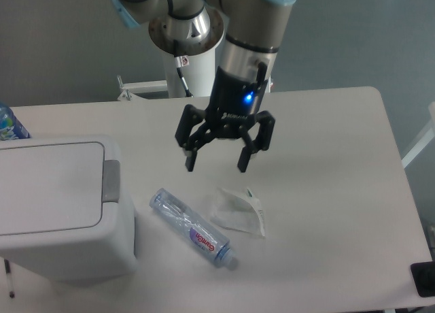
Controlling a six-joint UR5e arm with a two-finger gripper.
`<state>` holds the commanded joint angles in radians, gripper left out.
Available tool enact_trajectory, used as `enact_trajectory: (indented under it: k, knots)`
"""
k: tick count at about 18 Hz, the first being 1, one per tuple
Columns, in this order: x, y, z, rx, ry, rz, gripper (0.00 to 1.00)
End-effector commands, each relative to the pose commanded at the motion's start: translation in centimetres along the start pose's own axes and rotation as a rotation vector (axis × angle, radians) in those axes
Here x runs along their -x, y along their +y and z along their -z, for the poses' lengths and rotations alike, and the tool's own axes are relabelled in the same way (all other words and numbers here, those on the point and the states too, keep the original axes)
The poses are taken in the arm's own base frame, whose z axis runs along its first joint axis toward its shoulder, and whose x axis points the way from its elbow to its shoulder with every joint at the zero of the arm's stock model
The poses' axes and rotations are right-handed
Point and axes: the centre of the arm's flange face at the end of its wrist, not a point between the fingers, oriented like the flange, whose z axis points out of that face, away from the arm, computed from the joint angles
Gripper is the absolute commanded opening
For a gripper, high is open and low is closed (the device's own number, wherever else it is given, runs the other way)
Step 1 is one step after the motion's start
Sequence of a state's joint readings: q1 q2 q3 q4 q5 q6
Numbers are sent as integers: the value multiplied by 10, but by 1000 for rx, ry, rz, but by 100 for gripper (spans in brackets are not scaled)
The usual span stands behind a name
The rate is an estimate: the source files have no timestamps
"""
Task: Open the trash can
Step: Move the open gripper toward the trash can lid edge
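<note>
The trash can (58, 204) is a large boxy white bin at the left of the table, its flat lid (47, 184) down, with a grey push tab (111, 182) on its right edge. My gripper (216, 165) hangs open and empty above the table, to the right of the bin and well apart from the tab, fingers pointing down.
A clear plastic bottle (192, 228) with a purple label lies on the white table (326, 156) right of the bin. A crumpled clear wrapper (238, 211) lies beside it, below my gripper. A blue-labelled bottle (8, 124) peeks in behind the bin. A dark object (425, 279) sits at the lower right edge.
</note>
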<state>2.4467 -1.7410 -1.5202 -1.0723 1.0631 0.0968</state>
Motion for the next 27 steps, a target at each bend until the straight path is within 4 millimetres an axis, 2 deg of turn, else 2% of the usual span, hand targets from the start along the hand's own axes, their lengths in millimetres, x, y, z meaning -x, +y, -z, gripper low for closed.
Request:
enact_trajectory:
  k: [2, 5, 13, 27]
  knots:
    - [0, 0, -3, 5, 2, 27, 100]
    - [-16, 4, -12, 21, 14, 9, 100]
    - [-41, 10, -32, 56, 35, -26, 100]
    - [-61, 20, -42, 77, 48, -56, 100]
